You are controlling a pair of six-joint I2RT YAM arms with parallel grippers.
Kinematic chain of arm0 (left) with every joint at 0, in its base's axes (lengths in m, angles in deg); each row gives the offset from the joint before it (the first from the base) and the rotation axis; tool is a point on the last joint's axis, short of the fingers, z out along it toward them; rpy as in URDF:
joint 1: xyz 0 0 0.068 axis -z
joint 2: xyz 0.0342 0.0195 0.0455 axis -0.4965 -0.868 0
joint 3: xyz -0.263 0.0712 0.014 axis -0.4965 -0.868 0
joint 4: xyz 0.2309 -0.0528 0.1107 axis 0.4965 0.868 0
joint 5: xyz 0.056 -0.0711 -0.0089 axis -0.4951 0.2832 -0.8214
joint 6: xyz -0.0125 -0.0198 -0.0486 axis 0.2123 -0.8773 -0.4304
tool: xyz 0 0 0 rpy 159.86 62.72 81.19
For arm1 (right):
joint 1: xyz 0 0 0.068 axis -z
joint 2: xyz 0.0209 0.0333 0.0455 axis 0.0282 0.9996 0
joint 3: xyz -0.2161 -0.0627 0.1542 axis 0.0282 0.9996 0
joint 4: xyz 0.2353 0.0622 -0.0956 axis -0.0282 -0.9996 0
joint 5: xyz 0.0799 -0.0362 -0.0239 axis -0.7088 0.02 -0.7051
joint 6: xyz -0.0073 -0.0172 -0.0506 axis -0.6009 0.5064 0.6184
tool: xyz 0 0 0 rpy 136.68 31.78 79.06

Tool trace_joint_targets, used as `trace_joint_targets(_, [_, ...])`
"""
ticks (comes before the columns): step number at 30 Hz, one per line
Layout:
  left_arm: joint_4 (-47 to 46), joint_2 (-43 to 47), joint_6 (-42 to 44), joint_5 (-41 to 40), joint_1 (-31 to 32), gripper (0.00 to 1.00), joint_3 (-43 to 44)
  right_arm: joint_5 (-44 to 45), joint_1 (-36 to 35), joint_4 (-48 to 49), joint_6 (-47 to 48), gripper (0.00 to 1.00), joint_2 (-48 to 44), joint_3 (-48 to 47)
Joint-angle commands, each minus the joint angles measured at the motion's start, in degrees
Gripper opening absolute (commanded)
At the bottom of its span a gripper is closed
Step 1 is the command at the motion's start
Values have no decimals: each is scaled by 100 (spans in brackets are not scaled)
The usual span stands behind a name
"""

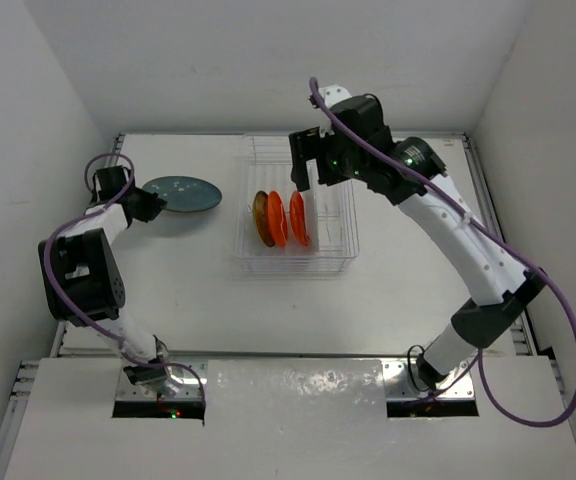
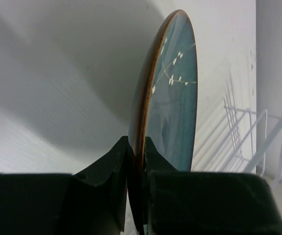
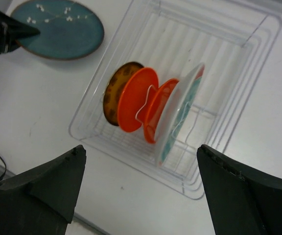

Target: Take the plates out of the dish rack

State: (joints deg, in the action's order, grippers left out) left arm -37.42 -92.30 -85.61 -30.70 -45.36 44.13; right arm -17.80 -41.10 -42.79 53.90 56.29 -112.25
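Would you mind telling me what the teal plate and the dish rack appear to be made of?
Teal plate: probably glazed ceramic; glossy face, brown rim, white painted sprigs. Dish rack: seemingly clear plastic, see-through ribbed walls, with thin white wire dividers.

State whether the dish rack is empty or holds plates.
Not empty: four plates stand on edge in the dish rack; a teal plate is outside it.
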Motion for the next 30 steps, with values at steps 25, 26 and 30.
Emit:
trace_joint_targets(25, [1796,-2158,868,473,-102,100,2659,293,582,156,-923,43,1863,263])
trace_joint_targets(26, [1867,-1930,921,403,-93,100,2739,206,574,208,-967,40,1863,297])
trace_joint_targets(30, [3225,-1674,1246,-107,-58,100,3625,152,573,209,-1055,15,1836,219])
